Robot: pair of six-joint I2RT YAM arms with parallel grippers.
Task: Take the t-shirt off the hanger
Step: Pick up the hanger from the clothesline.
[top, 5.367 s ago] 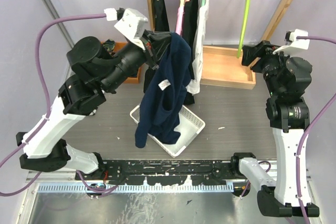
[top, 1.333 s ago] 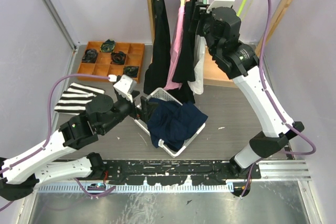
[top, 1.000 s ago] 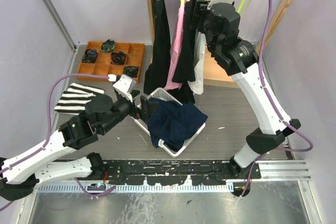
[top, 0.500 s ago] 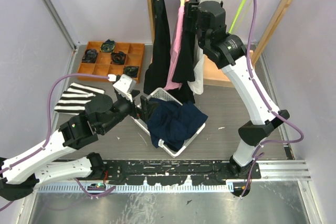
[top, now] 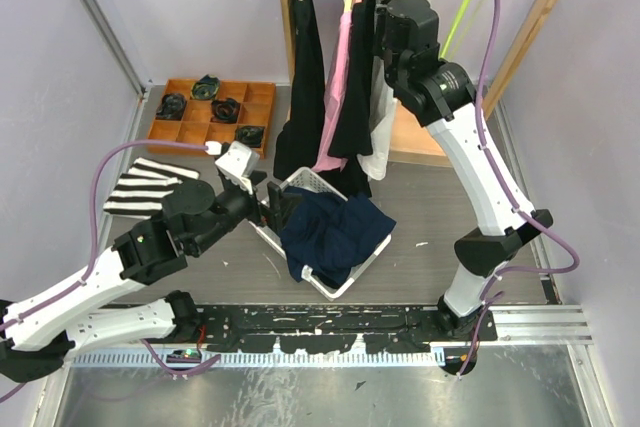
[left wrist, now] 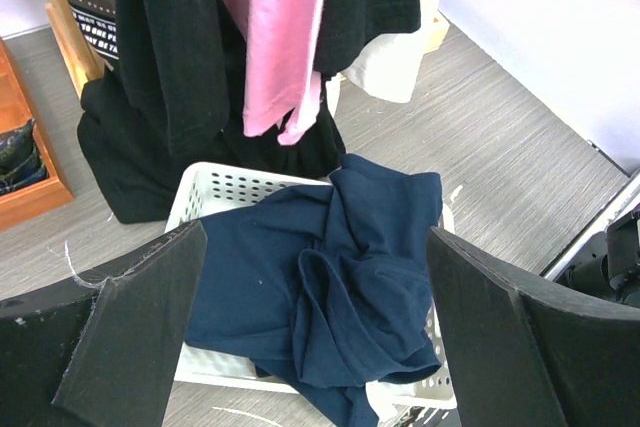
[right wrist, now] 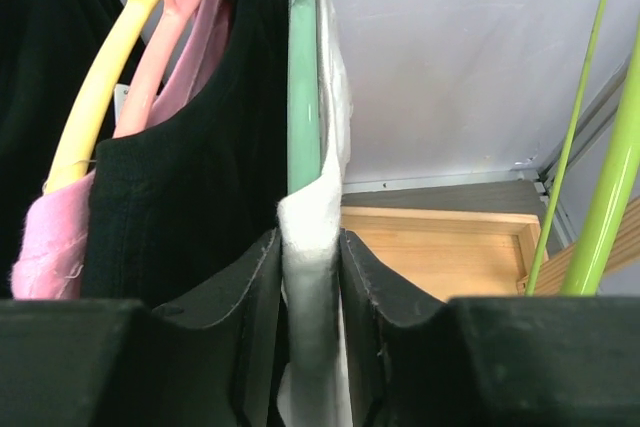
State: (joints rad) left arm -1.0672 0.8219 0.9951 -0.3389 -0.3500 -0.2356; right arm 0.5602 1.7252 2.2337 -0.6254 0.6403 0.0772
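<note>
While hung on its pale-green plastic hanger (right wrist: 303, 87), the white fabric t-shirt (right wrist: 332, 137) is pinched at the shoulder by the right gripper (right wrist: 310, 257); left gripper (left wrist: 318, 322) spread wide, holding nothing, over navy-blue cloth garment (left wrist: 340, 297) in white perforated plastic basket (left wrist: 215, 185).

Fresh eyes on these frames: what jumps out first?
The navy t-shirt heaped in the white basket mid-table, left end effector open beside it. Up at the rack, the right end effector pinches a white t-shirt on its green hanger.
</note>
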